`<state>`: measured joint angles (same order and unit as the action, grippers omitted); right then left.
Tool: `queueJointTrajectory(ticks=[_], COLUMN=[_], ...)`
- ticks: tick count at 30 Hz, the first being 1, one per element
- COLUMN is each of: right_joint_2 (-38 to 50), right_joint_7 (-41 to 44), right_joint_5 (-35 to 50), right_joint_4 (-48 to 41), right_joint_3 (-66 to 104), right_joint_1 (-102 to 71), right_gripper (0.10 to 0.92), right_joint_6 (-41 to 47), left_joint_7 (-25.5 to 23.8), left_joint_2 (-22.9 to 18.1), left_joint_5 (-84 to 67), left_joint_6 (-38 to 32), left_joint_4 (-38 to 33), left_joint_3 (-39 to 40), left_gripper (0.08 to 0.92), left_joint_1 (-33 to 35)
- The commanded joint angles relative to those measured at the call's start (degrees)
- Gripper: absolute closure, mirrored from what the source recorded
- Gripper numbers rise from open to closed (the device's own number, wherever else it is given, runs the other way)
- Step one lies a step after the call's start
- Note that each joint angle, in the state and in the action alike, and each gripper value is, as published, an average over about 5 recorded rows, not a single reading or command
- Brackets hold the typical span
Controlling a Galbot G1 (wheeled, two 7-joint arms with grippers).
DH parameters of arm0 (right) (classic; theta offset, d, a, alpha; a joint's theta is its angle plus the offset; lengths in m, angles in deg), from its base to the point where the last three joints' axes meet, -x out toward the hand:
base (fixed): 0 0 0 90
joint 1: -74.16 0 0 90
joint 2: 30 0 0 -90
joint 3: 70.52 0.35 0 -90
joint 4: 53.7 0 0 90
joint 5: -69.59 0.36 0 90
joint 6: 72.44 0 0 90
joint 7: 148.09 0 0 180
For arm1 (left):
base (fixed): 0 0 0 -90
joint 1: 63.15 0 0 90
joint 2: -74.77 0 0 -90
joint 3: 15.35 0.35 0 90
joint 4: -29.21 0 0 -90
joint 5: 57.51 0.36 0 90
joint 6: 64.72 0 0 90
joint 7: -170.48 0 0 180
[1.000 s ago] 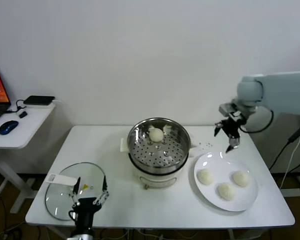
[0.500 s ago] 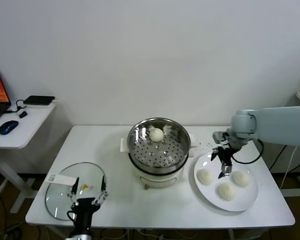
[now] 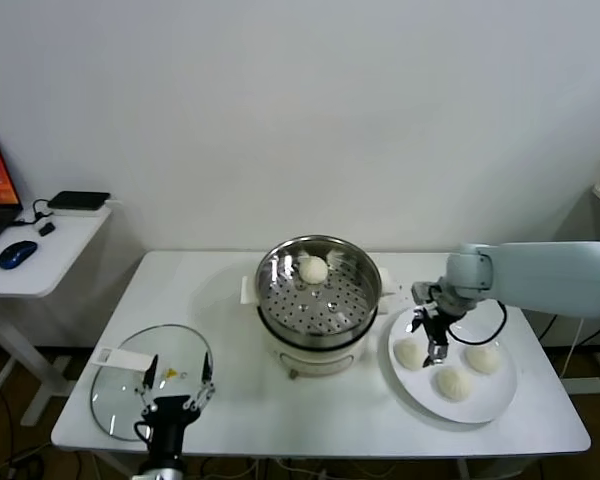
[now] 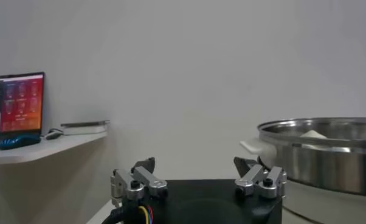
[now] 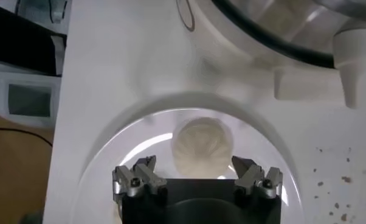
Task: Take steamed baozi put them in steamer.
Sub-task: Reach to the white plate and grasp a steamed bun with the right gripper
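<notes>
Holding one baozi (image 3: 313,269), the steamer (image 3: 318,300) neighbours three plated baozi (image 3: 409,353).

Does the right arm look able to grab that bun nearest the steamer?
Probably yes: the right gripper hangs open directly above that baozi on the plate, nothing between them.

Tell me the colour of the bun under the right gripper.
Off-white bun, on the white plate; clearest in the right wrist view.
</notes>
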<state>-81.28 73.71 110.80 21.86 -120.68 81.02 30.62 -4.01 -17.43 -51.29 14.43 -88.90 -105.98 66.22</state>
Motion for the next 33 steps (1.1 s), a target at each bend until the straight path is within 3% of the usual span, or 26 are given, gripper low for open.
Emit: queueJointTrajectory(ticks=[1,33], right_joint_2=[0.2,0.6], right_joint_7=[-1.0,-1.9], right_joint_5=[-1.9,-6.1], right_joint_4=[-1.2,-2.4], right_joint_3=[2.3,5.8], right_joint_1=[-3.4,-6.1], right_gripper=[0.203,0.203], right_joint_6=[0.8,0.3], left_joint_7=[0.0,0.5], left_joint_2=[0.5,0.7], left_joint_5=[0.1,0.9], left_joint_6=[0.0,-0.4], left_joint_4=[0.0,0.4], left_joint_3=[0.0,0.2], left_gripper=[0.177,0.177], left_joint_1=[0.0,0.0])
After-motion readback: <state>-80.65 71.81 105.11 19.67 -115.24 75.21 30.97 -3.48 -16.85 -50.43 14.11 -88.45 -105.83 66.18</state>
